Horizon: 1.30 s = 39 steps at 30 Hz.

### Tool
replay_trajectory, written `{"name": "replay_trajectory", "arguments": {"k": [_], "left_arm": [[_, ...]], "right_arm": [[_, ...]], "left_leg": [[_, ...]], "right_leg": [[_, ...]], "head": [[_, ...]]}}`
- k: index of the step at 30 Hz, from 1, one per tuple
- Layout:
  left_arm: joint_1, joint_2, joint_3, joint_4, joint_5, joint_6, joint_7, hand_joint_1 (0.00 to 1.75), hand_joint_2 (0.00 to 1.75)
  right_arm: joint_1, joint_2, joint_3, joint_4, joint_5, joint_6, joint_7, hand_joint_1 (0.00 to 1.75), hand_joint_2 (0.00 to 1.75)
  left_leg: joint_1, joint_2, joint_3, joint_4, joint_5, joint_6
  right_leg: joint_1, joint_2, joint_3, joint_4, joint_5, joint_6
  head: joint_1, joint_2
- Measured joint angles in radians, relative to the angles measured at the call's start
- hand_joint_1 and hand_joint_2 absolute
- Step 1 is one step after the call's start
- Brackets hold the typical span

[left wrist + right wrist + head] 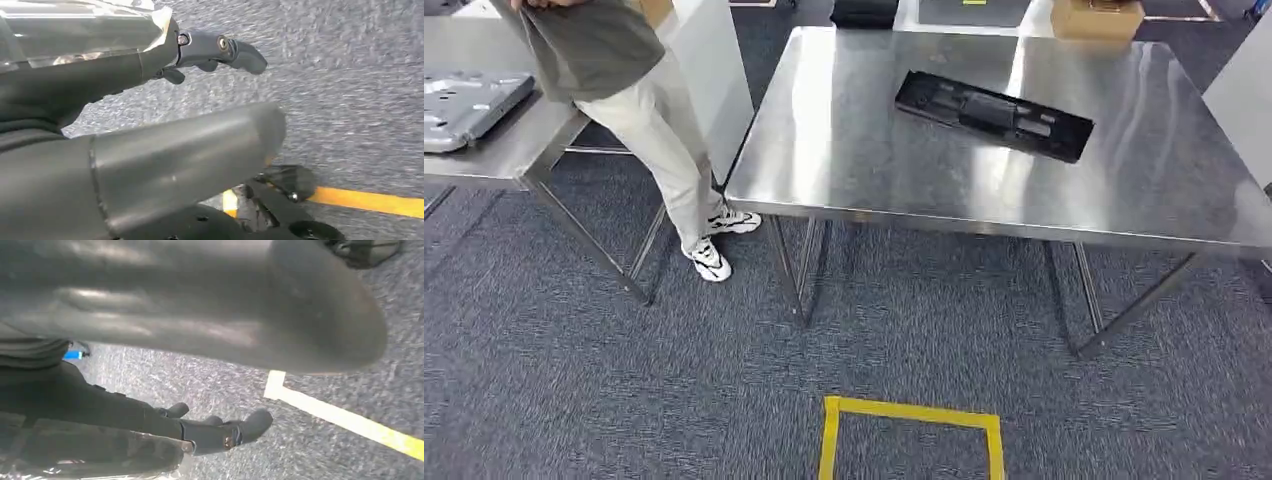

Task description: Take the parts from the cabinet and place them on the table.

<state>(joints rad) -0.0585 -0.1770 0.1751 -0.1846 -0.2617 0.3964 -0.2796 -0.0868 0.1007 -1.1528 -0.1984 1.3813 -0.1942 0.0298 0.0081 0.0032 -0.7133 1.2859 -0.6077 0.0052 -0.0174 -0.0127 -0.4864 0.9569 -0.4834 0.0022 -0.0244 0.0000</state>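
— Yellow tape (911,425) on the carpet (624,380) lies nearest, a square outline right under the robot's view. Do you see what the hands are doing?

— Both arms hang at its sides. The left hand (150,130) is empty and covered in something shiny, a clear wrapping, with a dark finger (235,52) reaching past its edge. The right hand (165,365) shows the same sort of glossy wrapping and is empty too. Neither hand is gripping anything; the fingers are open.

— And the part itself?

— One black part (994,115) already lies flat on the steel table (854,190), toward the far side, well in from every edge. It's long and narrow. Its long axis runs slantwise, from far-left down to near-right, not square with the table's front rim.

— So what should the robot do now?

— My guess is it stands between trips. I'd have it keep its arms close, since a person (639,100) stands just beside the table's left corner, next to a second table (494,150) carrying a grey tray-like plate (469,105). Any next part should go on the bare steel near the front, clear of the black one, laid flat and not overhanging.
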Motion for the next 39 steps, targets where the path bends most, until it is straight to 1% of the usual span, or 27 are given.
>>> {"name": "replay_trajectory", "arguments": {"k": [2, 4, 5, 6, 7, 8, 9, 10, 11, 14, 15, 16, 17, 19, 20, 21, 22, 25, 26, 28, 30, 31, 32, 34, 35, 37, 39], "left_arm": [[0.001, 0.000, 0.000, 0.000, 0.000, 0.000, 0.000, 0.00, 0.00], [0.001, 0.000, 0.000, 0.000, 0.000, 0.000, 0.000, 0.00, 0.00], [-0.002, 0.001, 0.000, 0.000, 0.000, 0.000, 0.000, 0.00, 0.00], [-0.004, 0.009, 0.000, -0.001, 0.000, 0.001, 0.000, 0.00, 0.00], [-0.005, 0.005, 0.000, 0.000, 0.000, 0.002, 0.000, 0.00, 0.00], [-0.007, 0.006, 0.000, 0.000, 0.000, 0.005, -0.001, 0.00, 0.00], [-0.007, 0.005, 0.000, 0.000, 0.000, 0.008, -0.002, 0.00, 0.00], [-0.007, 0.004, 0.000, 0.000, 0.001, 0.011, -0.002, 0.00, 0.00], [-0.007, 0.001, 0.000, 0.000, 0.002, 0.012, -0.003, 0.00, 0.00], [-0.009, 0.000, 0.001, 0.000, 0.005, 0.013, -0.006, 0.00, 0.00], [-0.008, -0.001, 0.001, 0.000, 0.005, 0.013, -0.008, 0.00, 0.00], [-0.008, -0.001, 0.001, 0.000, 0.004, 0.011, -0.009, 0.00, 0.00], [-0.008, -0.001, 0.000, 0.000, 0.000, 0.010, -0.009, 0.00, 0.00], [-0.010, -0.001, 0.000, 0.000, -0.007, 0.002, -0.008, 0.00, 0.00], [-0.013, -0.001, 0.000, 0.000, -0.014, 0.000, -0.007, 0.00, 0.00], [-0.015, 0.001, 0.000, -0.001, -0.019, -0.003, -0.003, 0.00, 0.00], [-0.017, -0.001, 0.000, -0.001, -0.026, -0.008, 0.001, 0.00, 0.00], [-0.022, 0.000, -0.002, -0.001, -0.044, -0.018, 0.016, 0.00, 0.00], [-0.021, 0.002, -0.004, 0.000, -0.048, -0.021, 0.025, 0.00, 0.00], [-0.024, 0.001, -0.011, 0.000, -0.055, -0.025, 0.036, 0.00, 0.00], [-0.028, 0.001, -0.015, 0.000, -0.064, -0.026, 0.043, 0.00, 0.00], [-0.030, 0.001, -0.016, 0.000, -0.067, -0.026, 0.046, 0.00, 0.00], [-0.032, 0.001, -0.016, 0.000, -0.073, -0.028, 0.050, 0.00, 0.00], [-0.036, 0.000, -0.019, -0.001, -0.075, -0.029, 0.056, 0.00, 0.00], [-0.040, 0.000, -0.022, -0.002, -0.076, -0.029, 0.058, 0.00, 0.00], [-0.049, -0.001, -0.029, -0.003, -0.079, -0.029, 0.061, 0.00, 0.00], [-0.052, -0.001, -0.032, -0.004, -0.083, -0.029, 0.061, 0.00, 0.00]], "right_arm": [[0.000, 0.000, 0.000, 0.000, 0.000, 0.000, 0.000, 0.00, 0.00], [0.000, 0.000, 0.000, 0.000, 0.000, 0.000, 0.000, 0.00, 0.00], [0.000, 0.002, 0.000, 0.000, 0.000, 0.000, 0.000, 0.00, 0.00], [0.000, 0.011, 0.000, 0.001, 0.000, 0.000, 0.000, 0.00, 0.00], [-0.001, 0.008, 0.000, 0.000, 0.001, -0.001, 0.000, 0.00, 0.00], [-0.003, 0.009, 0.000, 0.000, 0.003, 0.000, 0.000, 0.00, 0.00], [-0.004, 0.008, 0.000, 0.000, 0.003, 0.000, -0.001, 0.00, 0.00], [-0.003, 0.008, 0.002, 0.000, 0.006, 0.000, -0.004, 0.00, 0.00], [-0.004, 0.006, 0.002, 0.000, 0.008, 0.001, -0.005, 0.00, 0.00], [-0.003, 0.001, 0.005, 0.000, 0.011, 0.002, -0.009, 0.00, 0.00], [-0.003, 0.000, 0.006, 0.000, 0.012, 0.002, -0.009, 0.00, 0.00], [-0.003, -0.001, 0.006, 0.000, 0.012, 0.002, -0.010, 0.00, 0.00], [-0.003, -0.002, 0.006, 0.000, 0.011, 0.002, -0.010, 0.00, 0.00], [-0.004, -0.004, 0.006, 0.000, -0.001, 0.002, -0.021, 0.00, 0.00], [-0.006, -0.004, 0.006, 0.000, -0.007, 0.002, -0.028, 0.00, 0.00], [-0.009, 0.000, 0.005, 0.000, -0.011, 0.002, -0.032, 0.00, 0.00], [-0.011, -0.001, 0.005, 0.000, -0.017, 0.002, -0.037, 0.00, 0.00], [-0.013, 0.001, 0.005, 0.000, -0.030, 0.004, -0.043, 0.00, 0.00], [-0.015, 0.003, 0.005, 0.001, -0.035, 0.007, -0.044, 0.00, 0.00], [-0.029, 0.003, 0.004, 0.001, -0.037, 0.016, -0.042, 0.00, 0.00], [-0.050, 0.004, 0.004, 0.001, -0.038, 0.020, -0.033, 0.00, 0.00], [-0.062, 0.005, 0.003, 0.001, -0.039, 0.022, -0.026, 0.00, 0.00], [-0.075, 0.005, 0.003, 0.001, -0.040, 0.023, -0.019, 0.00, 0.00], [-0.097, 0.005, 0.003, 0.000, -0.042, 0.026, -0.003, 0.00, 0.00], [-0.107, 0.005, 0.003, 0.000, -0.042, 0.029, 0.002, 0.00, 0.00], [-0.123, 0.008, 0.003, 0.000, -0.042, 0.034, 0.006, 0.00, 0.00], [-0.134, 0.010, 0.004, 0.000, -0.043, 0.034, 0.006, 0.00, 0.00]], "left_leg": [[-0.001, -0.001, 0.028, 0.026, 0.027, 0.010], [-0.008, -0.002, 0.137, -0.110, 0.090, 0.036], [-0.017, -0.006, 0.202, -0.202, 0.103, 0.058], [-0.031, -0.008, 0.252, -0.276, 0.083, 0.080], [-0.029, -0.001, 0.268, -0.315, 0.080, 0.078], [-0.036, -0.004, 0.262, -0.315, 0.084, 0.077], [-0.038, -0.004, 0.260, -0.318, 0.090, 0.083], [-0.038, -0.004, 0.254, -0.336, 0.102, 0.088], [-0.024, 0.005, 0.250, -0.351, 0.119, 0.080], [-0.025, 0.005, 0.201, -0.351, 0.154, 0.082], [-0.025, 0.006, 0.184, -0.350, 0.169, 0.080], [-0.024, 0.008, 0.167, -0.348, 0.182, 0.076], [-0.021, 0.010, 0.147, -0.345, 0.194, 0.071], [-0.013, 0.012, 0.109, -0.327, 0.214, 0.059], [-0.011, 0.011, 0.088, -0.310, 0.223, 0.051], [-0.015, 0.011, 0.071, -0.296, 0.229, 0.043], [-0.015, 0.010, 0.062, -0.286, 0.236, 0.036], [-0.014, 0.010, 0.055, -0.288, 0.269, 0.024], [-0.008, 0.010, 0.045, -0.284, 0.268, 0.020], [-0.001, 0.005, 0.024, -0.210, 0.130, 0.006], [0.002, 0.003, 0.003, -0.062, 0.017, -0.004], [0.003, 0.002, 0.000, -0.006, 0.007, -0.006], [0.004, 0.001, 0.010, 0.022, 0.031, -0.006], [0.006, 0.000, 0.082, -0.034, 0.114, -0.003], [0.006, -0.001, 0.149, -0.116, 0.128, 0.002], [0.001, -0.006, 0.273, -0.306, 0.059, 0.013], [-0.008, -0.006, 0.257, -0.311, 0.062, 0.021]], "right_leg": [[0.008, -0.001, -0.029, 0.005, 0.019, 0.000], [0.018, 0.000, -0.051, 0.009, 0.033, -0.001], [0.020, 0.001, -0.056, 0.009, 0.040, -0.003], [0.020, 0.000, -0.060, 0.011, 0.046, 0.002], [0.024, -0.001, -0.063, 0.010, 0.055, 0.008], [0.023, -0.002, -0.069, 0.010, 0.064, 0.020], [0.017, -0.003, -0.074, 0.009, 0.074, 0.022], [0.024, -0.004, -0.079, 0.007, 0.082, 0.030], [0.025, -0.002, -0.085, 0.022, 0.067, 0.027], [0.016, 0.007, -0.145, 0.185, -0.089, 0.007], [0.011, 0.007, -0.160, 0.265, -0.126, 0.012], [0.006, 0.007, -0.163, 0.315, -0.127, 0.026], [0.000, 0.007, -0.148, 0.330, -0.100, 0.047], [-0.010, 0.007, -0.067, 0.246, -0.022, 0.087], [-0.017, 0.008, -0.002, 0.155, -0.010, 0.094], [-0.023, 0.012, 0.059, 0.050, -0.057, 0.089], [-0.003, 0.016, 0.101, -0.017, -0.086, 0.072], [-0.004, 0.014, 0.068, 0.000, -0.079, 0.046], [-0.022, 0.009, 0.055, 0.001, -0.067, 0.028], [-0.014, 0.004, 0.025, 0.003, -0.039, 0.004], [-0.009, 0.003, -0.009, 0.004, -0.010, 0.000], [-0.008, 0.003, -0.021, 0.007, 0.004, 0.001], [-0.007, 0.002, -0.044, 0.012, 0.017, 0.004], [-0.008, 0.003, -0.086, 0.027, 0.039, 0.011], [-0.009, 0.003, -0.103, 0.033, 0.047, 0.017], [-0.004, 0.003, -0.116, 0.037, 0.066, 0.031], [-0.008, -0.002, -0.117, 0.029, 0.086, 0.046]], "head": [[0.000, 0.000], [-0.001, 0.000], [-0.002, 0.000], [0.002, 0.000], [0.001, 0.000], [0.003, 0.000], [-0.001, 0.000], [-0.003, 0.000], [0.000, 0.000], [0.006, 0.000], [0.005, 0.000], [0.008, 0.000], [0.008, 0.000], [0.007, 0.000], [0.008, 0.000], [0.012, 0.000], [0.013, 0.000], [0.008, 0.000], [0.008, 0.000], [0.002, 0.000], [0.000, 0.000], [0.000, 0.000], [-0.002, 0.000], [-0.002, 0.000], [-0.002, 0.000], [-0.001, 0.000], [0.001, 0.000]]}}
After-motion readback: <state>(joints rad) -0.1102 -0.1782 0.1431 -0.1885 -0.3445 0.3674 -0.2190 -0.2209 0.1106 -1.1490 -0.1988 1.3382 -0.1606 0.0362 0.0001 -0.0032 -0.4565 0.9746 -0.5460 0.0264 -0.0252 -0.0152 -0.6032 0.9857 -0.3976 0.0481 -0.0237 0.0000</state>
